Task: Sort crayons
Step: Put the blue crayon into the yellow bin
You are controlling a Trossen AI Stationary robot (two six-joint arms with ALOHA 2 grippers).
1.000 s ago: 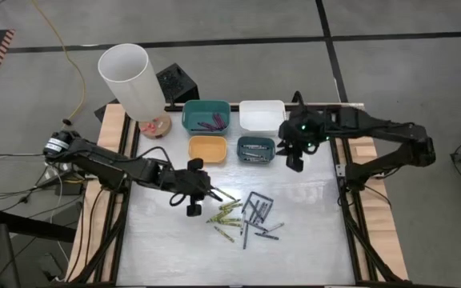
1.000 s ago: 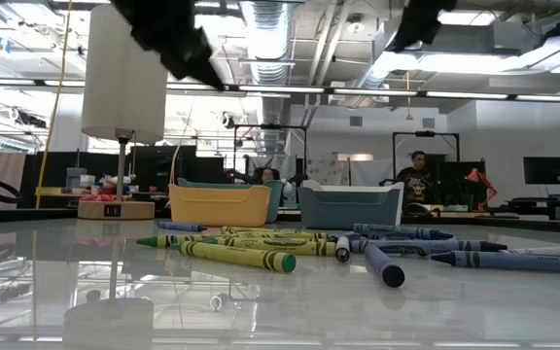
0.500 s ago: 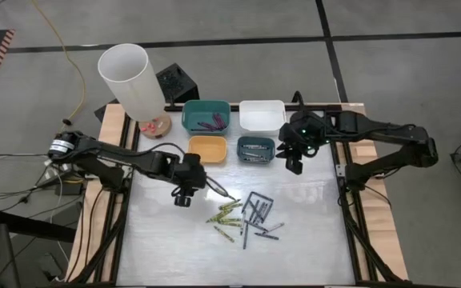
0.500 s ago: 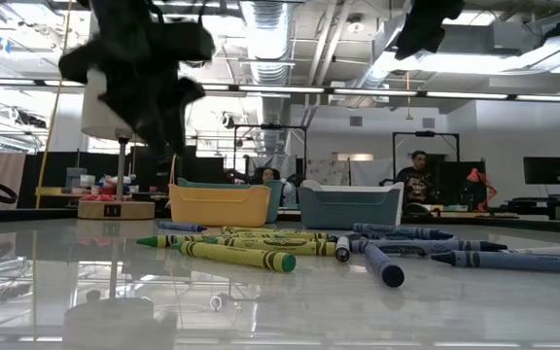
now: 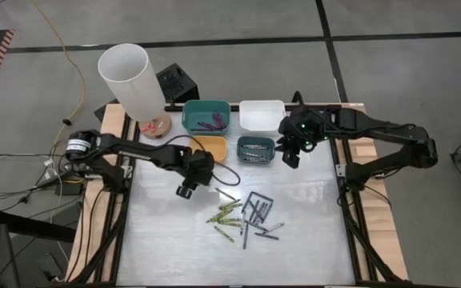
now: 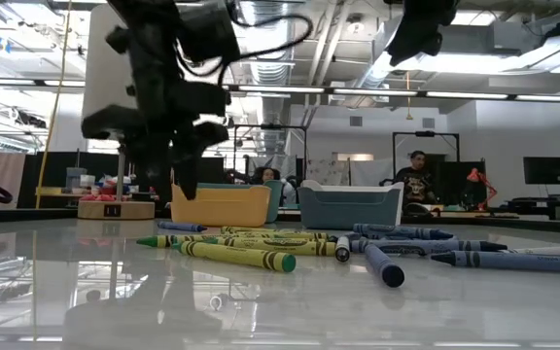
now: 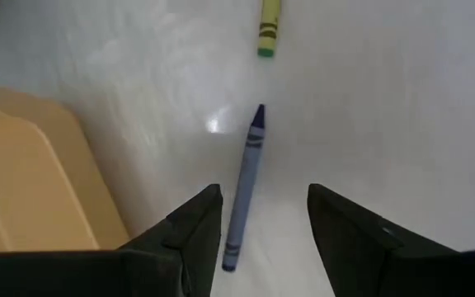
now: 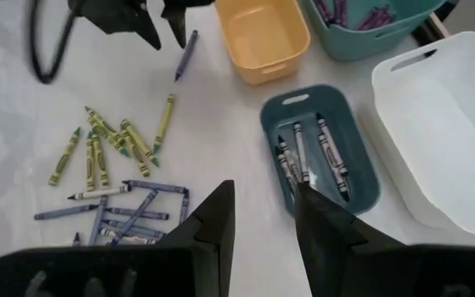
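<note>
The left gripper (image 5: 186, 190) has shifted toward the yellow plastic bin (image 5: 207, 146), its fingers standing parted and empty over one blue wax crayon (image 7: 244, 183). The right gripper (image 5: 291, 158) (slightly parted, empty) is still hovering by the dark teal bin (image 8: 320, 157) holding about five grey crayons (image 8: 302, 153); loose yellow-green and blue ones are lying mid-table.

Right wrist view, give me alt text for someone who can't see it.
The right claw hangs open above a small dark teal plastic bin holding grey crayons. Beside it sit an empty yellow bin and a white bin; loose yellow-green crayons and blue crayons lie on the table.
</note>
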